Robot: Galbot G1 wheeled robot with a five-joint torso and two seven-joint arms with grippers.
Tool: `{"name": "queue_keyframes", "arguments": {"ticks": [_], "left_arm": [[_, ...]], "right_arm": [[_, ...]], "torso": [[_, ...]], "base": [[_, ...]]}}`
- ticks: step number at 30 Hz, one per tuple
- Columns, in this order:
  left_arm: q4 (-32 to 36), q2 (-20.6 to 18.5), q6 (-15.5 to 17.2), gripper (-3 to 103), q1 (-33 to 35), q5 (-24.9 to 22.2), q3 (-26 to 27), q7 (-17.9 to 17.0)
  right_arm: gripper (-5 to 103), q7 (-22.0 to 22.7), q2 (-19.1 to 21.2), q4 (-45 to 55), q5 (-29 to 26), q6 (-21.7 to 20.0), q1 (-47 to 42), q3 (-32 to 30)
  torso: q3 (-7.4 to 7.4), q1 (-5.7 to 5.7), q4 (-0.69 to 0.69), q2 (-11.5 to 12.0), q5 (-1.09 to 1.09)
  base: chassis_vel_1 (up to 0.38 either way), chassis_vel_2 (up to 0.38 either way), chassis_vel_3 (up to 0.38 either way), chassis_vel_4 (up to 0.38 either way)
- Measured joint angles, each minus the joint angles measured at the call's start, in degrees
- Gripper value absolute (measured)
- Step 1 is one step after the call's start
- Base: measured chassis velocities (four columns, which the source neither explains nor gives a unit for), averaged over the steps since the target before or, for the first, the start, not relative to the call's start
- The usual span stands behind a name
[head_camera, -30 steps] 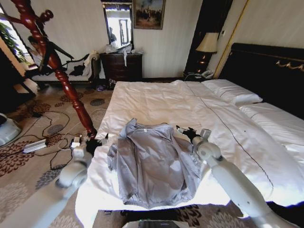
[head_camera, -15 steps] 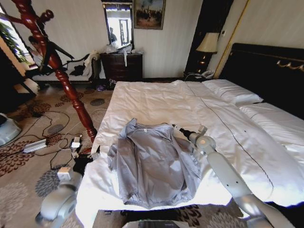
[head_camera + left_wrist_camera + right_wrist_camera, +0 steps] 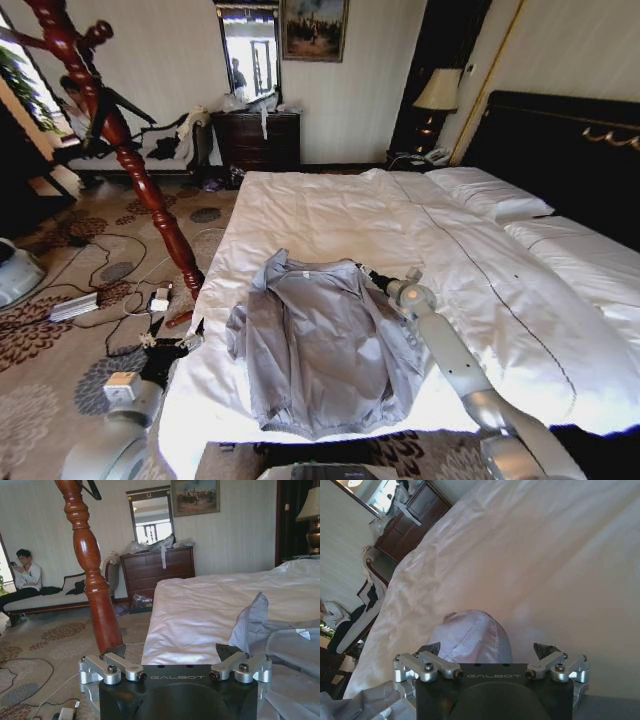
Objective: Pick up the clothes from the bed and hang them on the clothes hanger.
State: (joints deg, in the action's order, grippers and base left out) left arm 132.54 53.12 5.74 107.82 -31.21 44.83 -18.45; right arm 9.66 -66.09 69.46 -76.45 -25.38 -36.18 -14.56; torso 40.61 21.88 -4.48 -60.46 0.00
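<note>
Jacket: we see the clothes (image 3: 320,345), a grey-blue jacket, lying spread flat on the bed (image 3: 330,210), close to the near edge and toward the robot's left side of the mattress, collar pointing away from us.

Right gripper: our right gripper (image 3: 372,275) sits low at the jacket's right shoulder, just at the fabric's edge. In the right wrist view its fingers (image 3: 547,651) stand wide apart, and a rounded fold of the jacket's cloth (image 3: 472,637) lies between them; they have not pinched it.

Left gripper: our left gripper (image 3: 185,335) hangs off the bed's left edge, above the carpet (image 3: 60,330), near the jacket's left sleeve but apart from it. In the left wrist view its fingers (image 3: 116,650) are spread wide with nothing between them; the jacket's raised edge (image 3: 252,622) shows just beyond.

Coat stand: we see the reddish-brown wooden post (image 3: 135,165) rising from the floor beside the bed's left edge, close to the left gripper.

Hanger: we cannot make it out for certain.
</note>
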Motion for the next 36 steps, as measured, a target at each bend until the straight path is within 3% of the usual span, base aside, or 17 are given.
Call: {"name": "queue_keyframes", "arguments": {"ticks": [3,8,15,21,24,26,30,32,33,36], "left_arm": [[0.35,0.0,0.0,100,0.5,-0.17,0.47,0.0],[0.56,0.16,0.0,100,0.86,0.09,0.46,0.02],[0.99,1.36,0.0,100,1.05,-0.03,0.68,0.02],[1.26,1.97,-0.02,100,1.44,0.06,0.77,0.04],[1.23,2.0,-0.41,100,1.61,0.2,1.0,0.26],[1.18,2.03,-0.45,100,1.54,0.2,1.0,0.3],[1.25,2.37,-0.49,100,1.13,0.28,0.27,0.3],[1.25,2.45,-0.49,100,1.13,0.32,0.22,0.3],[1.24,2.66,-0.5,100,1.14,0.44,0.16,0.3],[1.21,2.79,-0.54,100,1.3,0.61,0.12,0.42]], "right_arm": [[103,-0.21,-0.62,-1.11,-0.08,0.04,0.29,-0.03],[95,-0.18,-1.57,-1.8,-1.24,0.05,0.45,-0.27],[62,-0.09,-0.53,-1.78,-1.49,0.29,0.19,-0.44],[46,-0.07,-0.08,-2.04,-2.16,0.32,0.41,-0.42],[30,0.1,-0.29,-1.07,-2.13,0.29,0.02,-0.46],[30,0.27,-0.62,-0.84,-2.09,0.28,-0.06,-0.5],[8,0.37,-0.7,-0.7,-1.93,0.29,0.14,-0.43],[8,0.37,-0.67,-0.77,-1.89,0.29,0.23,-0.35],[1,0.37,-0.68,-0.83,-1.8,0.29,0.37,-0.19],[1,0.32,-0.66,-0.73,-1.09,0.37,0.42,0.11]], "torso": [[0.0,0.0,0.03,0.0,0.0],[0.0,0.0,0.01,0.0,0.0],[0.0,0.0,0.0,0.0,-0.01],[0.0,0.0,0.03,0.0,0.0],[0.0,0.0,0.0,0.0,0.0],[0.0,0.0,0.01,0.0,0.01],[0.0,0.0,0.0,0.0,0.0],[0.0,0.0,0.0,0.0,0.0],[0.0,0.0,0.0,0.0,0.0],[0.0,0.0,0.03,0.0,0.0]], "base": [[0.0,0.0,0.0,0.0],[0.0,0.0,0.0,0.0],[0.0,0.0,0.0,0.0],[0.0,0.0,0.0,0.0],[0.0,0.0,0.0,0.0],[0.0,0.0,0.0,0.0],[0.0,0.0,0.0,0.0],[0.0,0.0,0.0,0.0],[0.0,0.0,0.0,0.0],[0.0,0.0,0.0,0.0]]}}
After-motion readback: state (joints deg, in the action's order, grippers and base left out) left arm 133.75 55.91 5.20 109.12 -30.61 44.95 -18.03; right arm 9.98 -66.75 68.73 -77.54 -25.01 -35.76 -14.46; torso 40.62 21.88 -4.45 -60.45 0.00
